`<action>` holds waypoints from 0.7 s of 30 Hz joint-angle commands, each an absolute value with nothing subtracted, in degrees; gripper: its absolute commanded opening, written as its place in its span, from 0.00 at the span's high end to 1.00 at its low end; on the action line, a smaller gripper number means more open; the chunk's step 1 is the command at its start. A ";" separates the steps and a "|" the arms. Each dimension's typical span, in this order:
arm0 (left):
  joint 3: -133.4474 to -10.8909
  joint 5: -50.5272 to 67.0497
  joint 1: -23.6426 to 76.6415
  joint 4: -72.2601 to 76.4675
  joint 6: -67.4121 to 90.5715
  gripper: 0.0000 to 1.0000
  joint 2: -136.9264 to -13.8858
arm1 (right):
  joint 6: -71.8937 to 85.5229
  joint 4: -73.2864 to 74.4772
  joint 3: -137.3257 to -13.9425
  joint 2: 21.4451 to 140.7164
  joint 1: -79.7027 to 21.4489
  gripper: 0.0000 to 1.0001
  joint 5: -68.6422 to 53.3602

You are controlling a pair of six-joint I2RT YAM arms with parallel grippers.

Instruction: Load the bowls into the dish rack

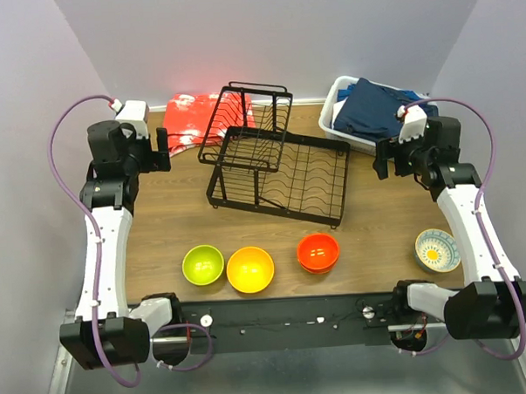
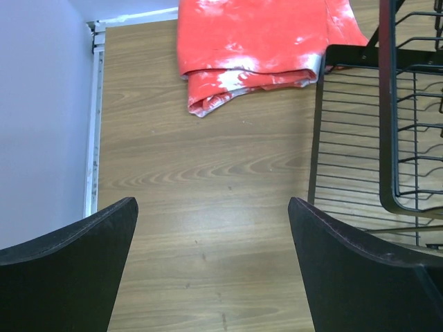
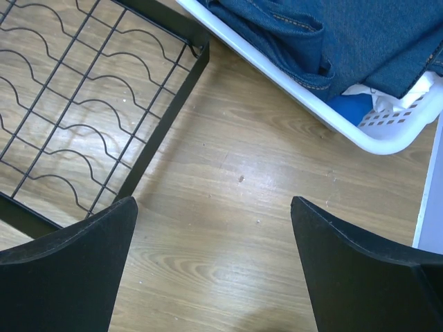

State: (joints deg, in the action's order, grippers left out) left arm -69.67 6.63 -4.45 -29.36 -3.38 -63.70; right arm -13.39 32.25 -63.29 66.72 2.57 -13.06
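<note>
Top external: left tool [image 1: 162,150], right tool [image 1: 380,161], both apart, flank the dish rack [image 1: 279,174]; bowls [image 1: 250,269] seemingly well clear.

**Item count**

5 bowls: green bowl [image 1: 203,264], yellow bowl [image 1: 250,269], 2 stacked red bowls [image 1: 319,252], white patterned bowl [image 1: 437,250].
1 dish rack [image 1: 279,166].
1 white basket [image 1: 340,124].
At least 4 cloths: red cloth [image 1: 190,117], dark blue cloth [image 1: 377,105], bright blue cloth, white cloth.
2 grippers: left gripper [image 2: 211,202], right gripper [image 3: 213,200].
1 counter [image 1: 168,220].

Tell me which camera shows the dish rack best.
Top external: the whole dish rack shows there, raised tier included. The left wrist view catches only one edge, the right wrist view only a large part of its base.
</note>
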 commanded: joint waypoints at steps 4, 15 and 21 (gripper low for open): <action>-75.75 10.02 -2.20 -33.84 -10.36 0.01 -63.37 | -23.35 32.16 -63.63 63.81 2.55 0.00 -19.14; -89.12 17.40 4.56 -46.32 -15.98 0.08 -66.80 | -46.02 51.06 -76.19 74.09 2.55 0.08 -37.79; -83.15 13.54 5.01 -44.30 -16.70 0.07 -60.65 | -81.63 70.60 -80.59 81.98 2.55 0.15 -40.43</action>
